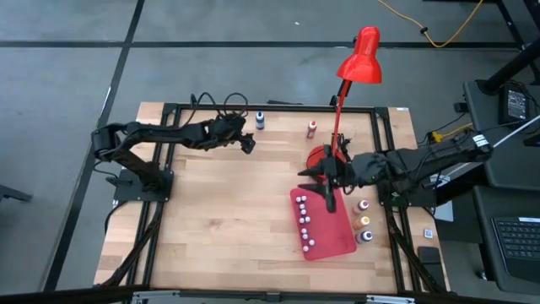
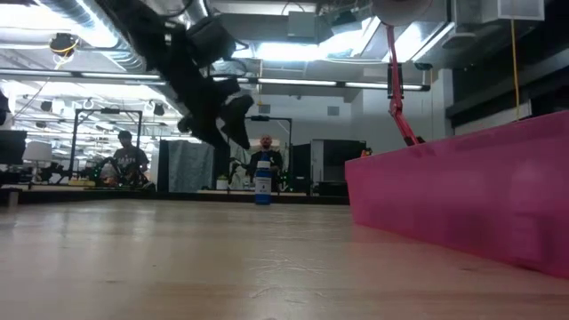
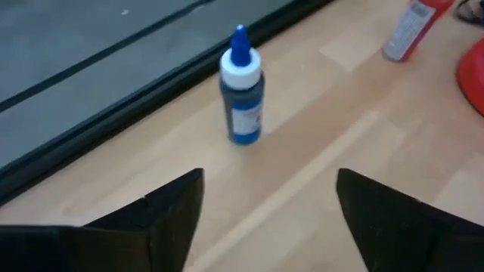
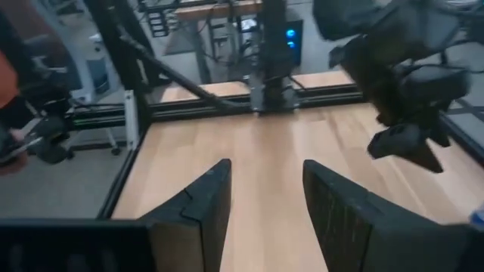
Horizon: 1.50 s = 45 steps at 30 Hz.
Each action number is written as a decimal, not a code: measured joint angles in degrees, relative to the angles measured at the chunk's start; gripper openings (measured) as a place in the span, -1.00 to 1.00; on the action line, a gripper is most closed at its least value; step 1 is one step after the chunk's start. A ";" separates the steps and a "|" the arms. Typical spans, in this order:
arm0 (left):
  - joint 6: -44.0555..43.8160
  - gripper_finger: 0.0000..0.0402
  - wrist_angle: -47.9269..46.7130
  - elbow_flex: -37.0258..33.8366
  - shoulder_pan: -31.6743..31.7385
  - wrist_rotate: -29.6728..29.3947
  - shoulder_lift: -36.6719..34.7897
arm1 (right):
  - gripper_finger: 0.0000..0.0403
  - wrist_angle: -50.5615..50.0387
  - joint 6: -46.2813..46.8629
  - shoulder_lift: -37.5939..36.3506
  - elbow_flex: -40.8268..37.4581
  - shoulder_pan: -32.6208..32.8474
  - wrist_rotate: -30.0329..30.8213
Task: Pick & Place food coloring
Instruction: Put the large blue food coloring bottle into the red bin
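The blue food coloring bottle (image 1: 260, 121) with a white cap stands upright near the table's far edge; it also shows in the left wrist view (image 3: 242, 94) and the low view (image 2: 263, 188). My left gripper (image 1: 247, 142) (image 3: 265, 204) is open, raised above the table (image 2: 222, 116), just short of that bottle on its near-left side. A red bottle (image 1: 312, 127) (image 3: 412, 26) stands farther right. Several small whitish bottles (image 1: 305, 224) sit on the red mat (image 1: 333, 232), and three coloured bottles (image 1: 365, 221) stand right of it. My right gripper (image 1: 316, 181) (image 4: 265, 204) is open over the mat's far end.
The red desk lamp's base (image 1: 325, 156) (image 3: 473, 72) sits between the red bottle and the mat, with its pole (image 2: 400, 89) rising behind. A black frame rail (image 1: 278, 108) runs along the far edge. Bare wood (image 1: 219, 211) lies left of the mat. People stand in the room beyond (image 2: 124, 156).
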 joint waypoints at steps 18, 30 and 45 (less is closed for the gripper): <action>5.56 0.46 23.46 -2.55 1.87 -0.57 18.04 | -0.18 0.45 -2.78 0.02 0.16 -7.51 -1.05; 5.64 0.45 33.82 -2.51 4.34 1.13 22.07 | -0.18 0.57 -2.72 0.02 0.16 -8.38 -3.08; 7.28 0.45 36.15 -0.96 7.03 4.34 22.59 | -0.18 2.15 -2.78 0.02 0.16 -8.68 -3.45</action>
